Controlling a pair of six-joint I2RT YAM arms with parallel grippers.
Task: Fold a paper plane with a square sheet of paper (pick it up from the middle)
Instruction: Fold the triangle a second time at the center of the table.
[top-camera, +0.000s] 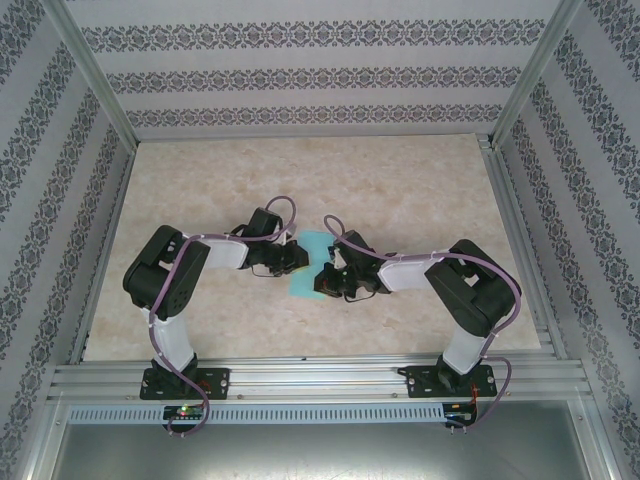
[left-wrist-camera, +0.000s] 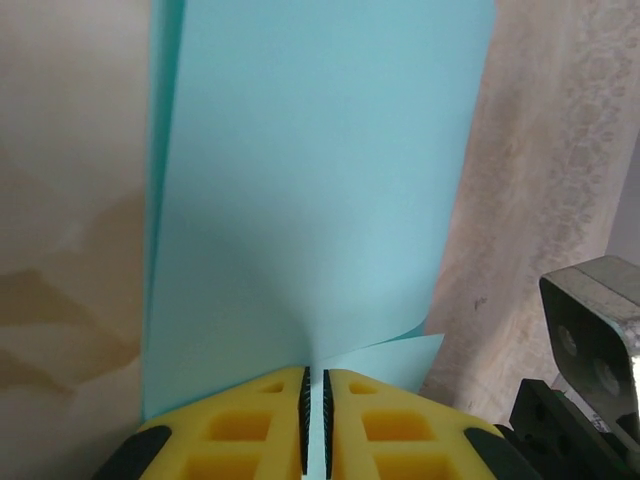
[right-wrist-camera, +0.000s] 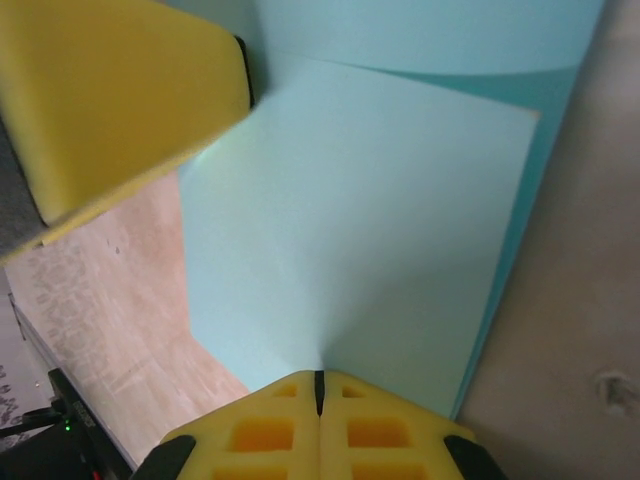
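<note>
Thin teal square sheet of paper (left-wrist-camera: 310, 180): partly folded.
Left gripper (left-wrist-camera: 314, 372): fingers nearly closed, opening over it.
Right gripper (right-wrist-camera: 320, 378): fingers clamped tight on it.

One camera sits high up at the near side and looks down on the whole surface (top-camera: 400, 180). Each wrist camera peeks out past its own jaws, very close to the teal paper (left-wrist-camera: 320, 180), which all three see.
</note>
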